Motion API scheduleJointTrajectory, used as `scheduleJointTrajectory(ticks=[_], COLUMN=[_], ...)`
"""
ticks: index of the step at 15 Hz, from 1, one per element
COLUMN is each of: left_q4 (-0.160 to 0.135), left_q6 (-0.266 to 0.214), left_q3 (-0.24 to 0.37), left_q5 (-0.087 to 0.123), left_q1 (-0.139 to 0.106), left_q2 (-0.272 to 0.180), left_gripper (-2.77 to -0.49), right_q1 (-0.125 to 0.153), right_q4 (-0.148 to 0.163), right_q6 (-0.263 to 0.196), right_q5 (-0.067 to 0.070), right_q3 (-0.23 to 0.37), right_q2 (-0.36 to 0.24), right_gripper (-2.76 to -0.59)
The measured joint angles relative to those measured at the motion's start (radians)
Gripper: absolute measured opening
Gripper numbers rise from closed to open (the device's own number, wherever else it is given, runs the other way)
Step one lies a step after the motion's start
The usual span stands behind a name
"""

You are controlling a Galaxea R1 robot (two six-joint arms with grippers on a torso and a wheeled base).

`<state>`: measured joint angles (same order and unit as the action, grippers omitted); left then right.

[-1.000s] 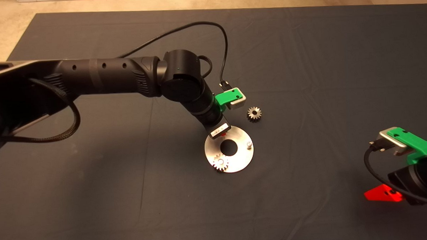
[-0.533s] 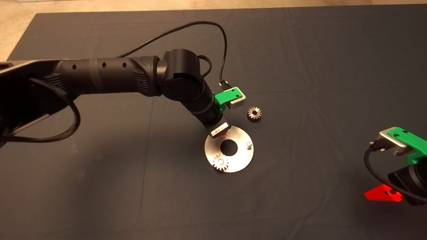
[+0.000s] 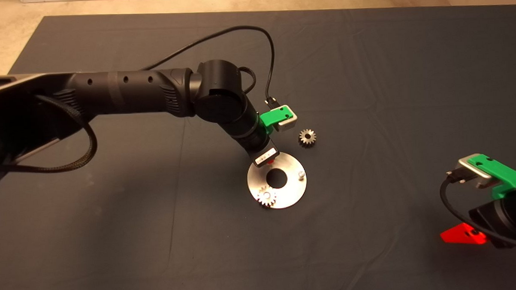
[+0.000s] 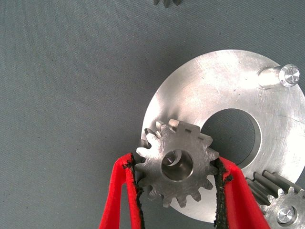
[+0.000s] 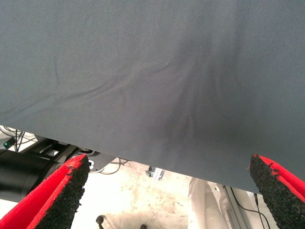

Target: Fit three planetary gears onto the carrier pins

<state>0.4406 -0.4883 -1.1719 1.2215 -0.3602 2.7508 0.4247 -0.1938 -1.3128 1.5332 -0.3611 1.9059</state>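
**Gear pinched over a pin**

Your disc point(image 3: 292, 191) lies mid-mat. Your left gripper point(image 4: 177, 179) clamps a gear point(image 4: 177, 164) above a pin. Right gripper point(image 5: 171, 191) waits, fingers spread. One gear point(image 3: 266, 196) is seated; another point(image 3: 307, 137) lies loose beside the disc.

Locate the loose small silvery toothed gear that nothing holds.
Head view: the loose small silvery toothed gear lies on the dark mat, just beyond the shiny round metal disc.

Third carrier pin point(image 4: 178, 161) — mostly hidden, seemingly inside held gear point(image 4: 177, 164)
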Motion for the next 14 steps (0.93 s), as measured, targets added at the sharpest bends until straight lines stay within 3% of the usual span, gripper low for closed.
scheduleJointTrajectory(ticks=[14], left_q4=[0.000], left_q6=[0.000], left_q3=[0.000], left_q5=[-0.001], left_q1=[0.000], left_q2=[-0.001], left_gripper=[-2.71], right_q1=[0.000], right_q4=[0.000], right_q6=[0.000], right_q5=[0.000], right_q3=[0.000], right_q2=[0.000], right_gripper=[-0.86])
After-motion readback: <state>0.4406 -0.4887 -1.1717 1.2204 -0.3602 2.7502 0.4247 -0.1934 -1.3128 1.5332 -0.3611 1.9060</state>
